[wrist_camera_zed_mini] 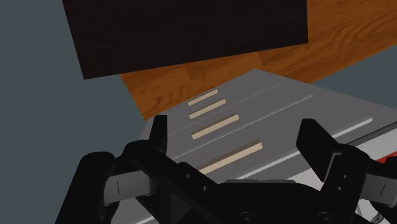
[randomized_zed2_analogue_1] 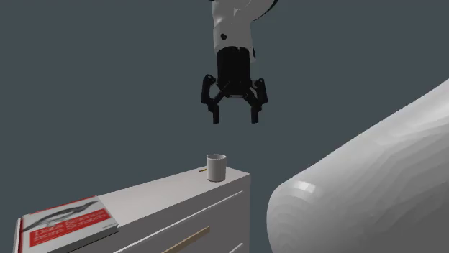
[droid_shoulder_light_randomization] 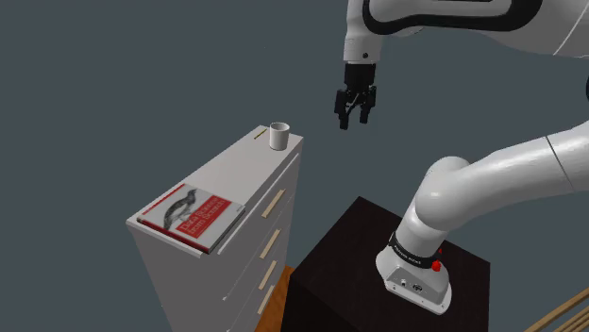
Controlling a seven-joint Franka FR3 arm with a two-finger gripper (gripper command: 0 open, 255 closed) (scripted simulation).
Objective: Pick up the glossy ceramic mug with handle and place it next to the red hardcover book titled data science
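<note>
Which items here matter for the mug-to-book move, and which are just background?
Job: small white mug; red-and-white hardcover book; black two-finger gripper, open.
Background: white chest of drawers under both; dark box stand; wooden floor.

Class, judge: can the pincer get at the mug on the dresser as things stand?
Probably yes. The open pincer hangs above the mug, a little aside; the mug stands alone at one end of the dresser, nothing between them; the book lies at the other end.
</note>
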